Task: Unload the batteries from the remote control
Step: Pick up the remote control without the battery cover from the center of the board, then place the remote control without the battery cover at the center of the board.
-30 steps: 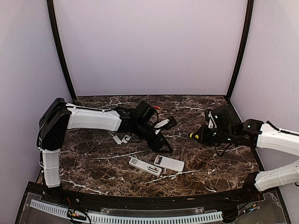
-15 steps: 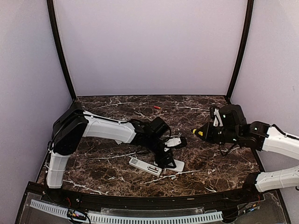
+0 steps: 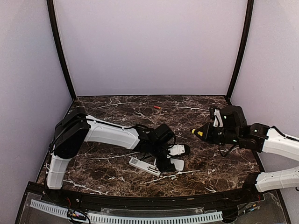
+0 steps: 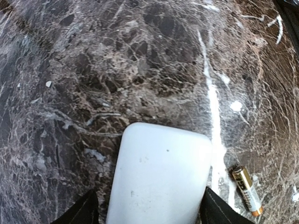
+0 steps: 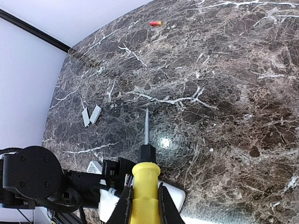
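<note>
A white remote control (image 4: 161, 177) lies flat on the marble, and my left gripper (image 4: 149, 215) stands open astride its near end, one dark finger on each side. A gold-and-dark battery (image 4: 246, 190) lies loose just to the right of it. In the top view the left gripper (image 3: 167, 160) hangs over this remote (image 3: 177, 164). A second white remote (image 3: 144, 166) lies to its left. A reddish battery (image 3: 157, 107) rests far back on the table. My right gripper (image 5: 145, 205) is shut on a yellow-handled tool (image 5: 145, 179), held above the table to the right.
Two small grey cover plates (image 5: 91, 115) lie side by side at the left of the right wrist view. The left arm (image 3: 112, 133) stretches low across the table's left half. Dark marble table (image 3: 219, 163) with a raised black rim along the near edge.
The left arm came down over the white remote, and its jaws widened. The right arm with the tool barely moved.
</note>
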{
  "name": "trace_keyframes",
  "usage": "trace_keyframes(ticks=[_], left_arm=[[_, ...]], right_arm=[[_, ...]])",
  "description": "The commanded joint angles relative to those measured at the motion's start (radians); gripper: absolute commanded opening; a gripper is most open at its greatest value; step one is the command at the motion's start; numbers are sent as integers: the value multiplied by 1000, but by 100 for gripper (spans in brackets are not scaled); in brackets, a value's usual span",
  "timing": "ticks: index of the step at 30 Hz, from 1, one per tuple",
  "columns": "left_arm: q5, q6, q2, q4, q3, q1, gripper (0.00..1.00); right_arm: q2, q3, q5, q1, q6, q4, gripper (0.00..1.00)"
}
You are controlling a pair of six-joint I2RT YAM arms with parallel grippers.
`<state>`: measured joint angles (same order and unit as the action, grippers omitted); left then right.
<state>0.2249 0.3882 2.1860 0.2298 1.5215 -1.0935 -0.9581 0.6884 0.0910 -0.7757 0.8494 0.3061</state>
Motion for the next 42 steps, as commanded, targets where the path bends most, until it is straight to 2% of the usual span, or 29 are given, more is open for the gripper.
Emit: trace_keyframes(ticks=[1, 3, 5, 10, 15, 21, 28, 31, 34, 39, 42], left_arm=[[-161, -53, 7, 22, -7, 13, 64], [-177, -96, -8, 21, -9, 27, 52], [-187, -146, -34, 13, -17, 43, 49], [-268, -315, -131, 23, -29, 109, 46], [-346, -623, -256, 183, -49, 192, 43], [-381, -943, -419, 323, -216, 230, 40], [-402, -1300, -584, 355, -506, 231, 42], [-402, -1375, -625, 335, -589, 231, 42], [-385, -1404, -624, 313, -613, 230, 47], [-350, -1386, -603, 281, -610, 230, 79], [-300, -1380, -623, 251, -625, 232, 89]], right_arm=[[-2, -6, -16, 8, 7, -62, 0], [-5, -3, -11, 9, 3, -64, 0], [-14, 6, -11, 9, -6, -62, 0], [-17, 30, 14, 9, -33, -54, 0], [-62, 73, -19, 7, -109, -54, 0], [-158, 126, -86, -92, -209, -96, 0], [-302, 225, -74, -277, -206, -86, 0], [-363, 267, -110, -321, -218, -100, 0], [-413, 303, -155, -359, -234, -122, 0], [-487, 356, -201, -397, -219, -124, 0], [-538, 405, -196, -427, -207, -90, 0]])
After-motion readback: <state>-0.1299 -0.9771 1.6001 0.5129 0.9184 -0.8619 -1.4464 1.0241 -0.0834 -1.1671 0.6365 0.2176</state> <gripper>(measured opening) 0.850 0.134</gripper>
